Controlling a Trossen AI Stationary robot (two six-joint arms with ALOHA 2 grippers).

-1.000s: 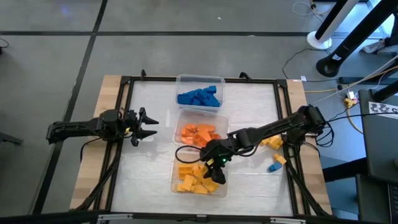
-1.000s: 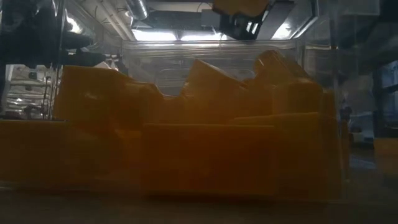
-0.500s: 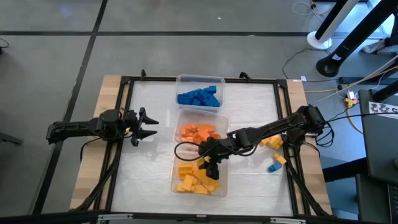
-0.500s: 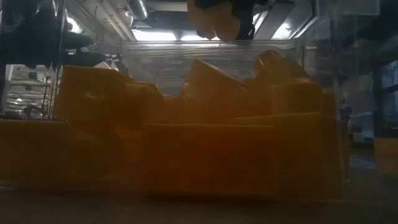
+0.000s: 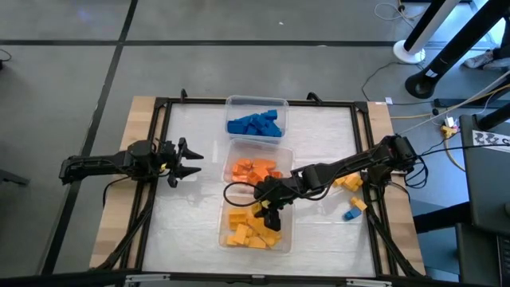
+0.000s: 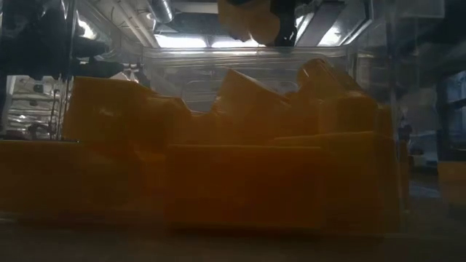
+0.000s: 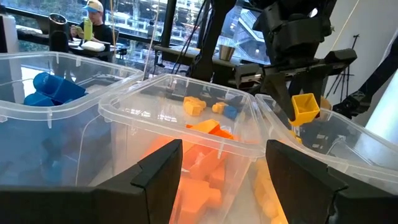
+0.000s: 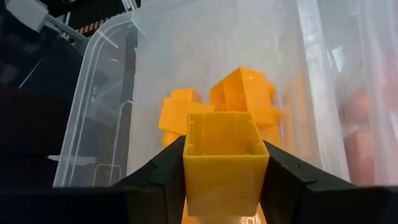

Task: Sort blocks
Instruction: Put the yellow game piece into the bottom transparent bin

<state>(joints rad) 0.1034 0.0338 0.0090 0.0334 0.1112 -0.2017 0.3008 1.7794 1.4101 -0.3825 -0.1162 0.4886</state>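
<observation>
Blocks (image 5: 255, 124) are mostly sorted already, judging by the three clear tubs in a row down the table's middle; taking the middle tub (image 5: 236, 149) with its orange pieces as the landmark, the blue heap sits in the tub beyond it, and the yellow heap (image 5: 249, 231) fills the tub (image 5: 225, 214) on its near side; each holds one colour only, as far as the high view shows. Right gripper (image 5: 268, 213) hangs just over the yellow tub's edge nearest the middle tub, fingers clamped on a yellow block (image 8: 224, 157) not yet dropped. Well to the right of the middle tub, a few loose pieces (image 5: 351, 194), yellow and blue, lie on the mat unsorted; these look like all that is left. Left gripper (image 5: 183, 159) waits well to the left of the middle tub, fingers spread and empty.
</observation>
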